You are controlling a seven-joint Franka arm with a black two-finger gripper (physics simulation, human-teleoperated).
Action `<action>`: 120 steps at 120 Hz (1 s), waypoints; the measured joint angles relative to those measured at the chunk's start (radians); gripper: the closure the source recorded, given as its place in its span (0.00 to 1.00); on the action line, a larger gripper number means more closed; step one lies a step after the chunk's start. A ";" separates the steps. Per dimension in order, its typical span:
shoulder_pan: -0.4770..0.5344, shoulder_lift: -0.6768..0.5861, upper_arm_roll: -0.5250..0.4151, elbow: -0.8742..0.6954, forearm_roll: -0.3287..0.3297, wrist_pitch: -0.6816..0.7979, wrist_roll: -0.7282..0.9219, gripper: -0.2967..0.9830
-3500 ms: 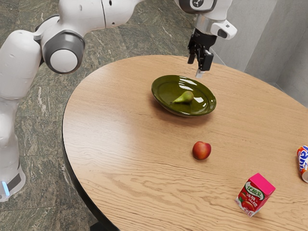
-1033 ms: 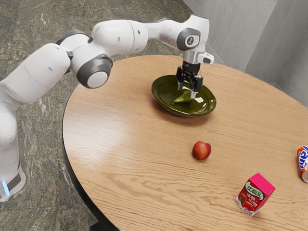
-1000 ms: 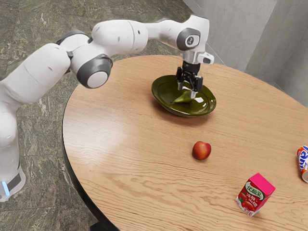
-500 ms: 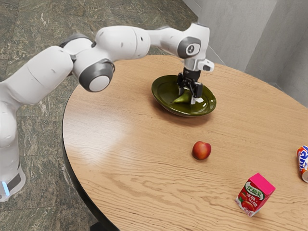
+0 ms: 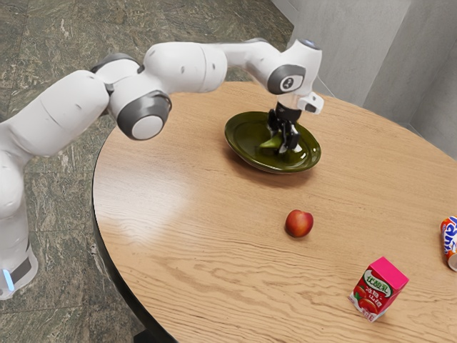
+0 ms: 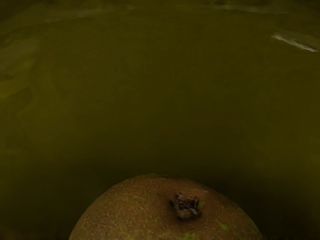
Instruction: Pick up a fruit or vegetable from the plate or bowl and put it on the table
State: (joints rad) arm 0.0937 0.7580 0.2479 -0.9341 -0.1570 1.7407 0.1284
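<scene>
The black gripper point(image 5: 283, 144) is down inside the dark green plate point(image 5: 246, 146) in the exterior view, right at the thick end of a green pear point(image 5: 270, 143). The pear's narrow end points toward the exterior view's left; the gripper covers much of its body. Whether the gripper is closed on the pear cannot be made out. In the wrist view, the pear's brownish-green rounded end point(image 6: 135, 210) with its dark blossom scar is close under the hand, against the green plate surface point(image 6: 160, 110).
On the wooden table point(image 5: 193, 236) a red fruit point(image 5: 299, 224) lies in front of the plate. A pink-topped carton point(image 5: 378, 289) stands closer to the camera. A blue-and-orange can point(image 5: 450, 243) is at the exterior view's right edge.
The hand came over the plate from its far side, then lowered to the pear and tilted slightly. The pear has hardly moved; the plate and red fruit have stayed put.
</scene>
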 joint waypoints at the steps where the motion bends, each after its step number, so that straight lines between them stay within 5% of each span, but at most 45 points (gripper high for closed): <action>1: 0.000 -0.001 0.001 0.003 0.002 -0.001 0.000 0.56; 12: 0.008 -0.016 0.012 0.053 0.015 -0.027 -0.001 0.56; 25: 0.034 -0.030 0.190 0.094 0.019 -0.093 -0.004 0.54; 35: 0.106 -0.032 0.239 0.108 0.017 -0.139 -0.007 0.54; 54: 0.163 -0.025 0.252 0.113 0.016 -0.179 -0.010 0.55; 78: 0.168 -0.030 0.253 0.110 -0.027 -0.188 -0.013 0.31; 120: 0.224 -0.052 0.248 0.105 -0.092 -0.183 -0.015 0.24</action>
State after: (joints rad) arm 0.3176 0.7057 0.4956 -0.8287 -0.2489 1.5580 0.1132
